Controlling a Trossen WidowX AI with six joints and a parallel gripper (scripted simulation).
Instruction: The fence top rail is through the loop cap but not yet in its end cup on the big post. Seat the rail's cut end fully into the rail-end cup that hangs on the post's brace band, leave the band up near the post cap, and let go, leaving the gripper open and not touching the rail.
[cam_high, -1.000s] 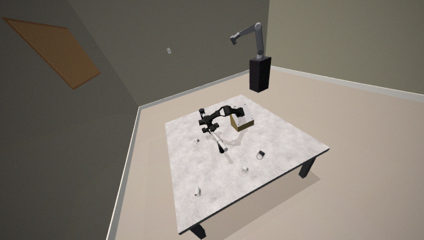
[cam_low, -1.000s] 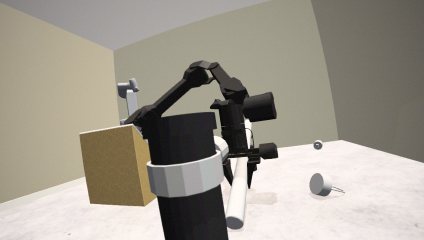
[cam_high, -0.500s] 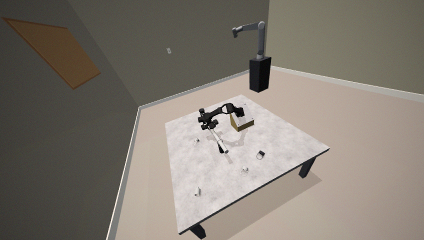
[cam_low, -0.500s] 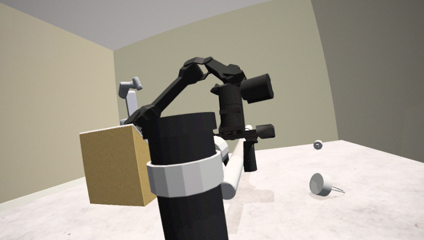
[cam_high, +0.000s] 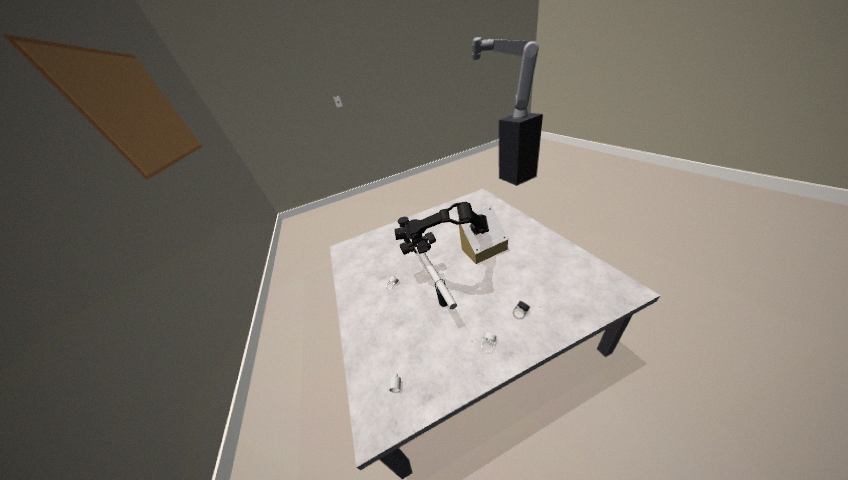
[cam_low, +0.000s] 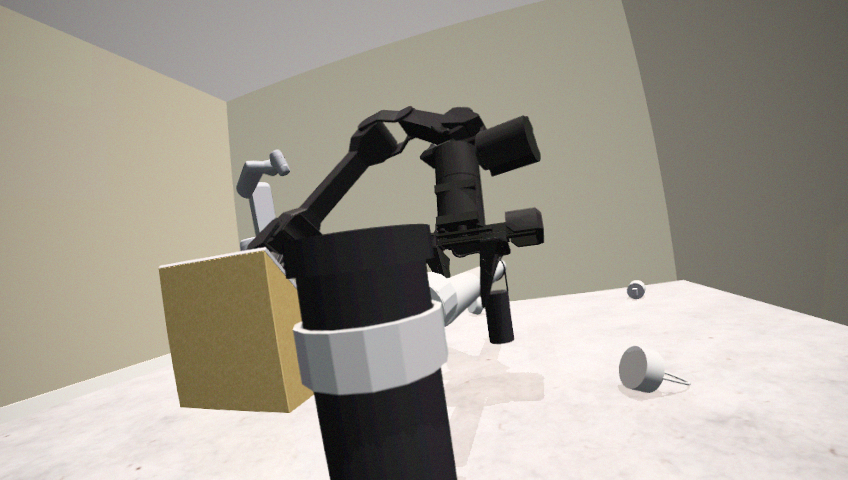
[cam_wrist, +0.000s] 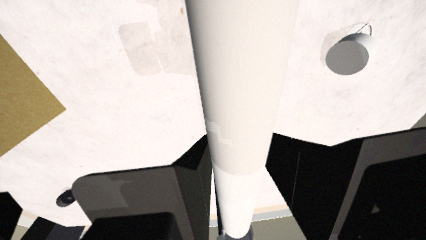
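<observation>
The white rail (cam_high: 436, 276) (cam_low: 468, 298) (cam_wrist: 245, 75) runs through the thin loop on the small black post (cam_high: 442, 298) (cam_low: 499, 318). My gripper (cam_high: 418, 252) (cam_low: 464, 288) (cam_wrist: 230, 136) is shut on the rail between the loop and the big black post (cam_low: 386, 434). The white brace band (cam_low: 371, 362) sits below the post cap (cam_low: 363, 246). The faceted rail-end cup (cam_low: 444, 294) shows at the post's right side. The rail's near end meets or passes behind this cup in the exterior view; its tip is hidden, so I cannot tell whether it is inside.
A tan box (cam_high: 491, 252) (cam_low: 220, 333) (cam_wrist: 25, 105) stands beside the post under my arm's base. A loose white cup fitting (cam_high: 392, 280) (cam_low: 641, 369) (cam_wrist: 347, 57) lies on the table (cam_high: 565, 285). Several other fittings lie farther off. A grey arm (cam_high: 526, 77) stands beyond the table.
</observation>
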